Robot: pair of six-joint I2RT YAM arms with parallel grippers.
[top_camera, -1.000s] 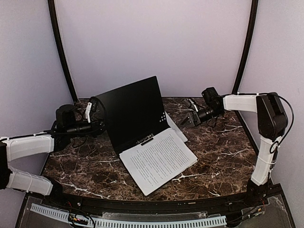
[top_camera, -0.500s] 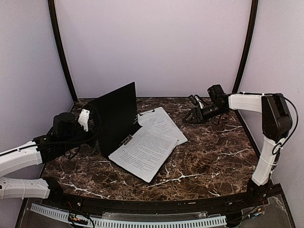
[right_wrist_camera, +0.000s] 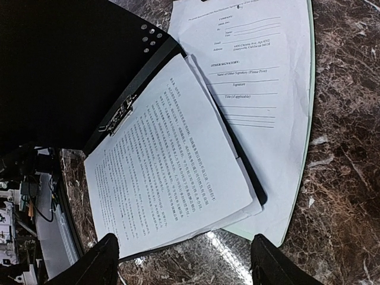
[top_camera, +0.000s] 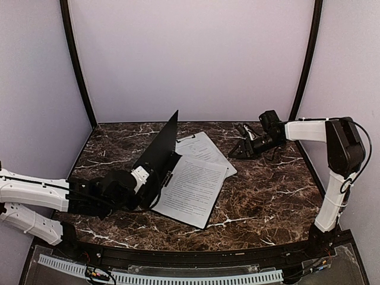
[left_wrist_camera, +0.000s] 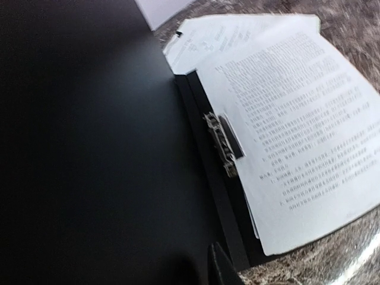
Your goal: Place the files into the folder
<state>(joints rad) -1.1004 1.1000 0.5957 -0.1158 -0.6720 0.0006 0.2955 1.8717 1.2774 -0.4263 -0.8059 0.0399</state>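
The left pincer (top_camera: 144,180) hovers at about 8 o'clock above the marble surface (top_camera: 267,196), right at the lower edge of the folder's raised cover. I cannot tell whether it is clamped on that cover or slack. Its own camera shows only one dark fingertip (left_wrist_camera: 221,268) below the black board.

The folder (top_camera: 161,151) lies open just left of the middle. Its cover is tilted up toward 11 o'clock with the black inside facing right. A sheet of dense text (top_camera: 191,191) lies flat on the folder's lower half, beside the metal clip (left_wrist_camera: 224,141) at the spine.

The form sheet (top_camera: 206,153), with shorter text blocks, lies at 1 o'clock from it on a pale green clipboard (right_wrist_camera: 307,142), partly under the folder's edge.

The right pincer (top_camera: 238,148) hovers at 2 o'clock with its fingertips (right_wrist_camera: 105,261) wide apart, gripping nothing.
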